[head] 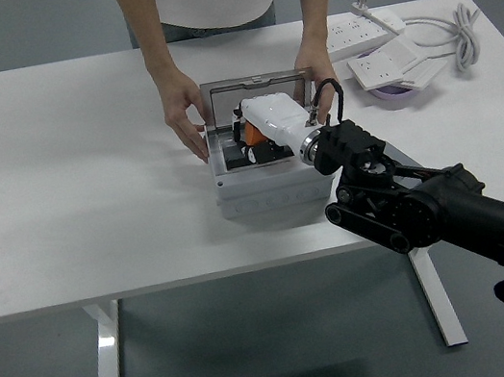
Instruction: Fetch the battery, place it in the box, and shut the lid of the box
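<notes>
The robot's right hand (271, 119), in its white shell, reaches from the lower right into the open grey box (262, 190) that stands near the middle of the white table (78, 200). Its fingers dip inside the box, where an orange and black object, apparently the battery (252, 145), lies under them; whether the fingers grip it or merely rest against it cannot be told (the shell hides the fingertips). The box's lid (250, 91) stands raised at the far side.

A person at the far edge of the table steadies the box with both hands: one hand (183, 115) at its left side, palm turned toward the box wall, the other hand (315, 65) at its far right corner by the lid.

On the far right of the table lie two white power strips (372, 40) with a coiled white cable (445, 39), well apart from the box.
</notes>
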Motion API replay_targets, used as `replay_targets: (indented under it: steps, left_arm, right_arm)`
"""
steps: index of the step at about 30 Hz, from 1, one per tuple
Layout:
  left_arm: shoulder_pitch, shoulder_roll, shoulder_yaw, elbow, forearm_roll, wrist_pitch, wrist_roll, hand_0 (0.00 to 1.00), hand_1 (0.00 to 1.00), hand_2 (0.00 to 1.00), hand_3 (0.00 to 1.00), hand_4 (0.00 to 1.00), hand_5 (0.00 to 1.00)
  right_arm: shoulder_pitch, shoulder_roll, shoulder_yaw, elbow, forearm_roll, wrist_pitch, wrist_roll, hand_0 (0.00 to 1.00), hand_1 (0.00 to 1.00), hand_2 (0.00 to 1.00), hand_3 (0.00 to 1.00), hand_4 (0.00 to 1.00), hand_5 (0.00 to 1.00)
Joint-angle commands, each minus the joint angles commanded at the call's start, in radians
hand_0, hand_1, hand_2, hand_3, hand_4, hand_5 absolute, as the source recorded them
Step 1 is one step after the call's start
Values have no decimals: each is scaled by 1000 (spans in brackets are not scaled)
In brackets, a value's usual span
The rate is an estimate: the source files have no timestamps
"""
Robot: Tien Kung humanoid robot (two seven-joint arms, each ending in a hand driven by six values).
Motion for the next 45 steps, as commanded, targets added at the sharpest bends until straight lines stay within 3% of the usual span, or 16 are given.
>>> replay_targets:
  steps: [5,6,11,12,17,18,35,36,41,42,45]
  left_arm:
    - [0,0,1,0,-1,1,-1,566,715,661,604,691,177]
    - [0,0,1,0,-2,1,0,565,714,659,605,691,177]
    - [0,-1,2,-1,-2,2,-1,565,714,659,605,691,177]
    - [0,-1,2,-1,-3,3,-1,565,714,657,606,691,176]
    - [0,-1,3,-1,-2,4,-1,565,714,657,606,691,176]
    - [0,-1,3,-1,-2,4,-1,565,714,655,607,690,179]
    - [3,-3,3,-3,0,5,-1,566,714,653,609,692,179]
    - [3,-3,4,-2,1,5,-1,566,714,653,609,691,180]
    - [3,-2,3,-3,3,5,-1,566,714,653,609,691,180]
    - [3,-2,2,-3,3,6,0,566,714,655,608,692,181]
    - [4,-1,2,-4,3,6,0,566,714,655,608,692,181]
  right_arm:
    - [0,0,-3,-2,5,1,6,436,335,390,442,663,173]
    - [0,0,-3,-1,6,1,6,600,387,462,495,804,344]
    - [2,1,-6,-2,10,2,4,600,387,462,495,804,344]
    - [2,1,-7,-2,10,2,4,692,431,489,493,864,437]
    - [3,2,-9,-3,15,3,4,692,431,489,493,864,437]
    - [3,2,-10,-4,17,3,4,705,444,496,496,891,478]
    - [10,-10,-2,23,42,11,-38,706,451,506,502,904,484]
    - [10,-10,0,25,46,10,-39,655,434,506,501,903,479]
    - [14,-13,4,36,57,7,-43,655,434,506,501,903,479]
    - [15,-14,5,37,58,7,-43,457,406,486,513,905,486]
    - [15,-16,8,39,59,5,-45,457,406,486,513,905,486]
